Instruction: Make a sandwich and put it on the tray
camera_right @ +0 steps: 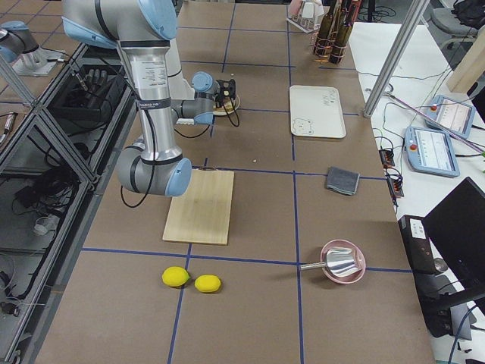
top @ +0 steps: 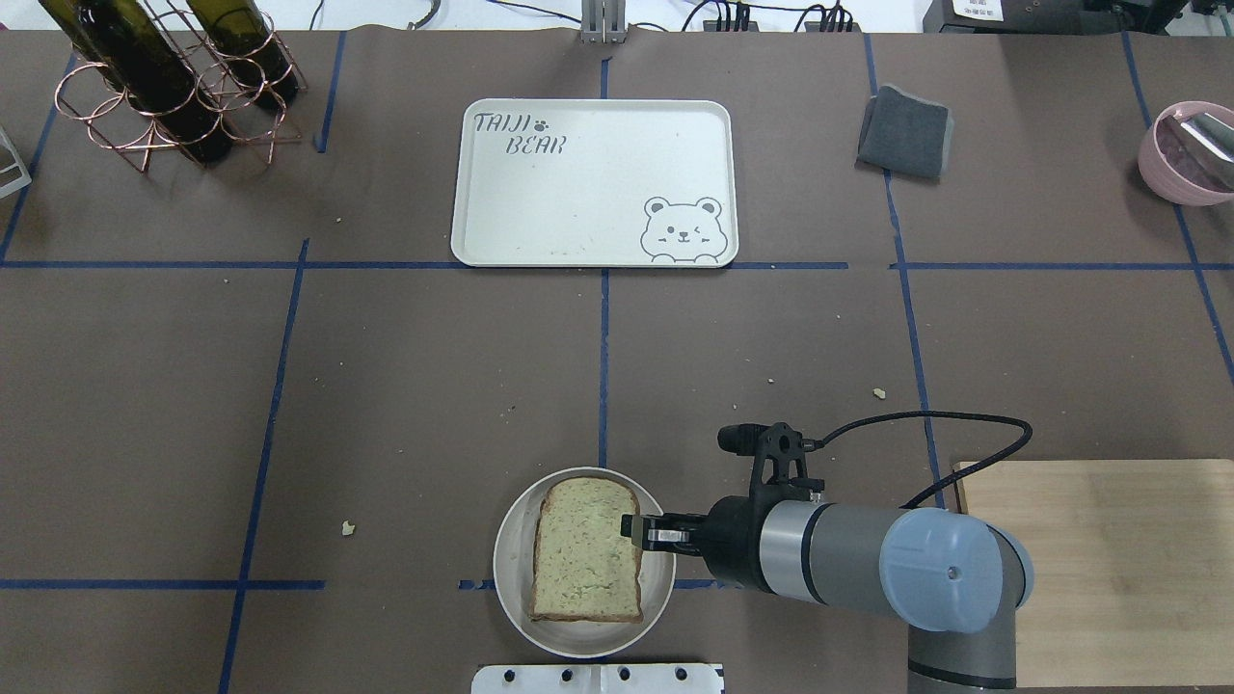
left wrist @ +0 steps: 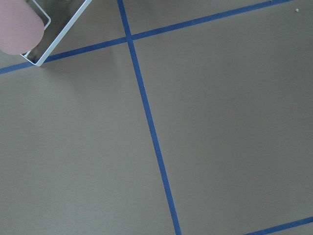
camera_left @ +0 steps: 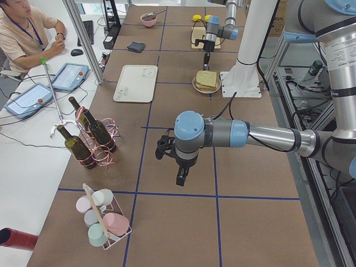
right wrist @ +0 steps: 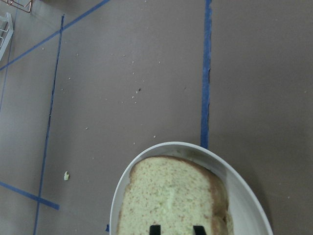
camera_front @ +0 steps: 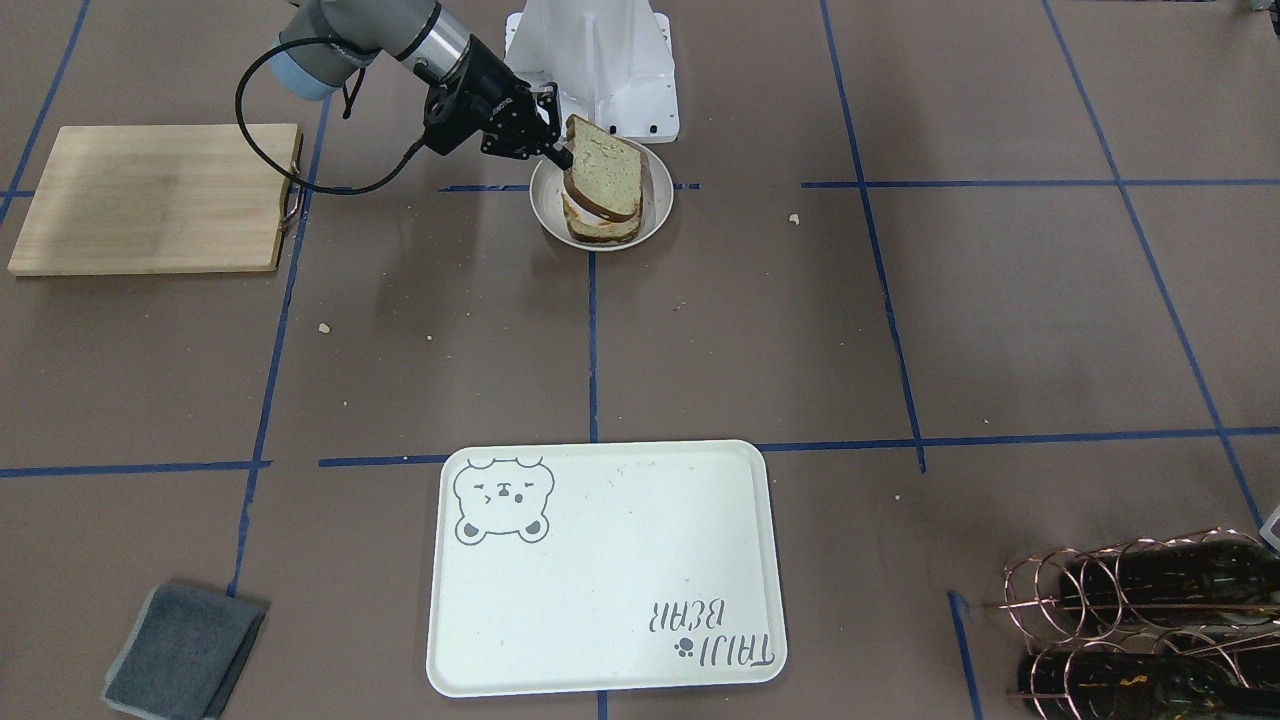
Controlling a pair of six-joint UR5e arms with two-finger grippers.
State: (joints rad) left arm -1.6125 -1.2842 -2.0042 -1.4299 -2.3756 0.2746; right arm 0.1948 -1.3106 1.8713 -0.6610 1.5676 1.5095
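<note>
The round off-white bowl (camera_front: pixel 660 215) stands near the robot's base and holds the sandwich. My right gripper (camera_front: pixel 562 155) is shut on one edge of the top bread slice (camera_front: pixel 605 170), which tilts up over the lower slice (camera_front: pixel 600 232). A white layer shows between them. From overhead the top slice (top: pixel 583 549) covers the bowl (top: pixel 506 569), with the right gripper (top: pixel 631 530) at its right edge. The right wrist view shows the slice (right wrist: pixel 171 196). The bear tray (camera_front: pixel 600 560) lies bare across the table. My left gripper (camera_left: pixel 181 179) hangs over bare table far off; I cannot tell its state.
A wooden cutting board (top: pixel 1109 559) lies beside the right arm. A grey cloth (top: pixel 906 130), a pink bowl (top: pixel 1186 149) and a copper bottle rack (top: pixel 164 87) sit along the far edge. Two lemons (camera_right: pixel 192 279) lie beyond the board. Crumbs dot the table.
</note>
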